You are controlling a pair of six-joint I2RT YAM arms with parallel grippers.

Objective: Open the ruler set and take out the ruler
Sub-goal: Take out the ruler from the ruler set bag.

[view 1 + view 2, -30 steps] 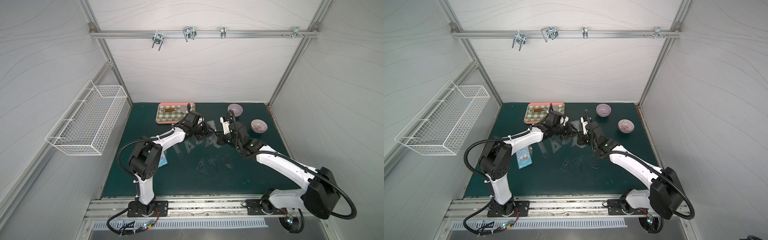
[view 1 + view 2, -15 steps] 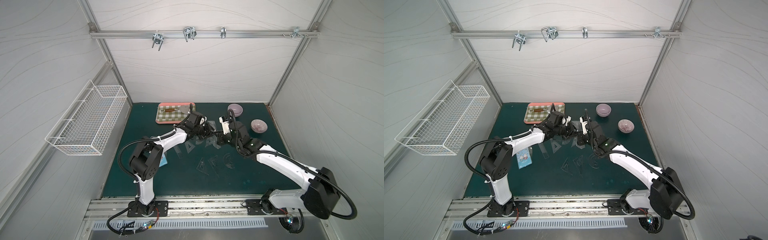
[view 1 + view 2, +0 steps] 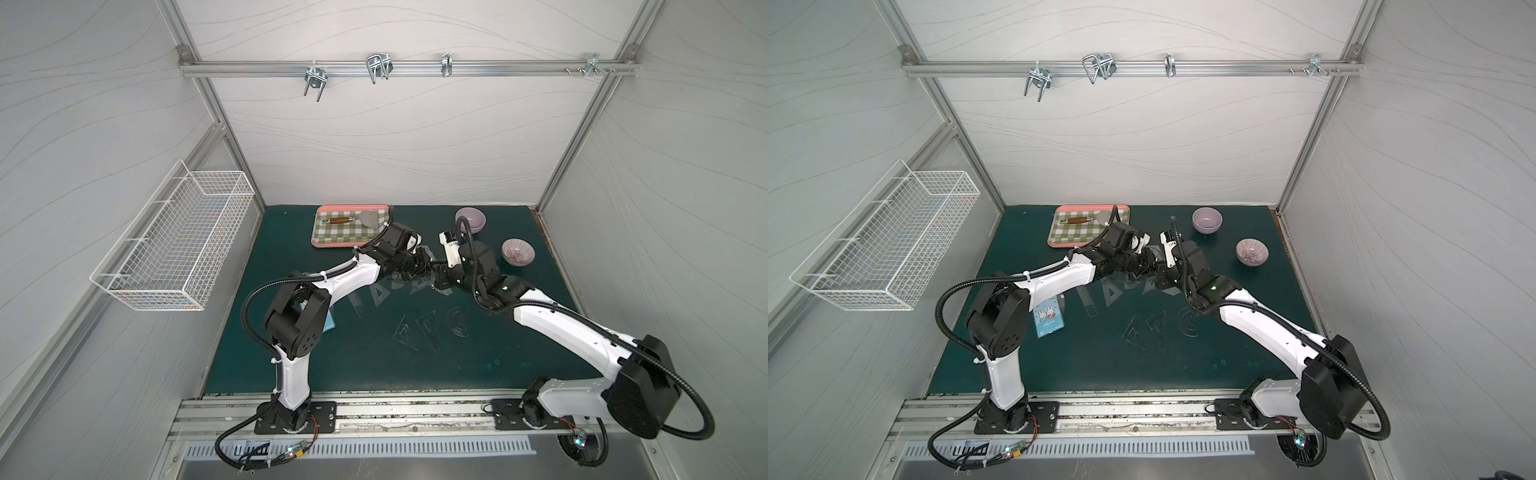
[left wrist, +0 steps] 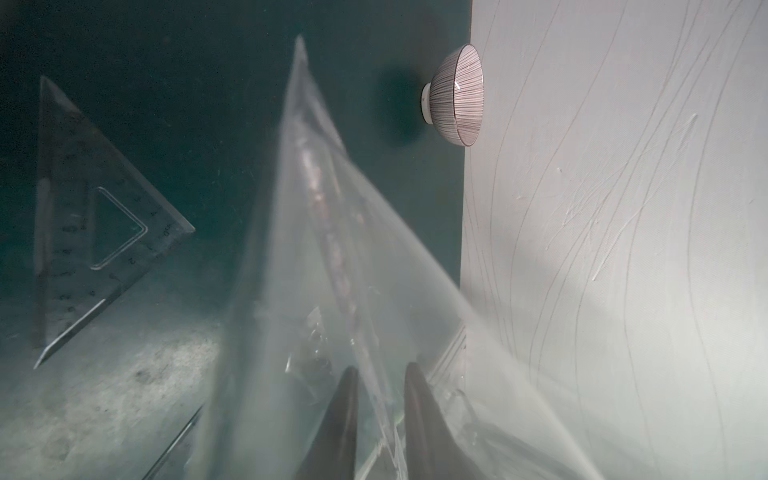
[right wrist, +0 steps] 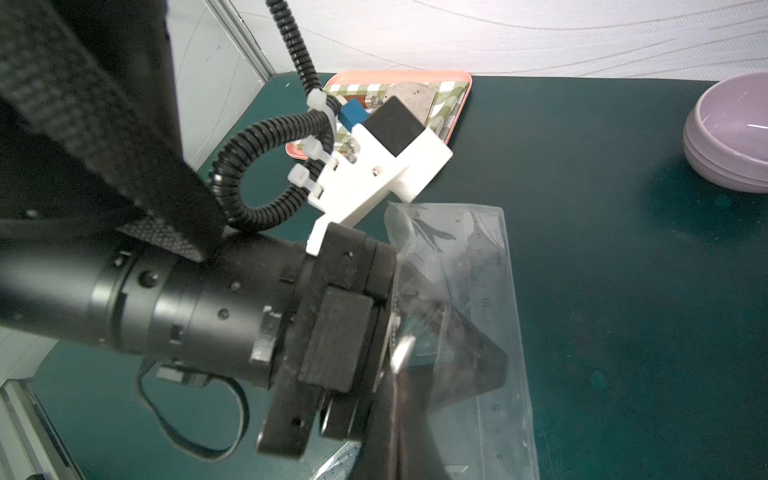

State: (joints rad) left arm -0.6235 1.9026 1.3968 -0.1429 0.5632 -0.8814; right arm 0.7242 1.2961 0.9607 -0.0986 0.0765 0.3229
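The ruler set is a clear plastic bag [image 5: 478,257] held up over the green mat at the middle rear, also seen in both top views [image 3: 426,252] [image 3: 1155,252]. A clear ruler [image 5: 486,286] with a printed scale shows through the bag. My right gripper [image 5: 395,407] [image 3: 437,273] is shut on the bag's edge. My left gripper [image 4: 380,374] [image 3: 423,266] reaches into the bag's mouth from the opposite side. Its dark fingers [image 4: 345,415] stand a narrow gap apart, with a thin clear edge running between them. Blur and film hide whether the pads touch it.
Loose clear set squares [image 3: 380,295] [image 4: 95,216], a protractor [image 3: 457,322] and a blue rabbit card [image 3: 1049,320] lie on the mat. At the rear stand a checked tray [image 3: 322,243], a purple bowl [image 3: 470,219] and a striped bowl [image 3: 518,251]. A wire basket [image 3: 174,237] hangs on the left wall.
My left gripper has pushed a little further toward the right gripper and into the bag, and its jaws have narrowed. The right gripper has stayed shut on the bag.
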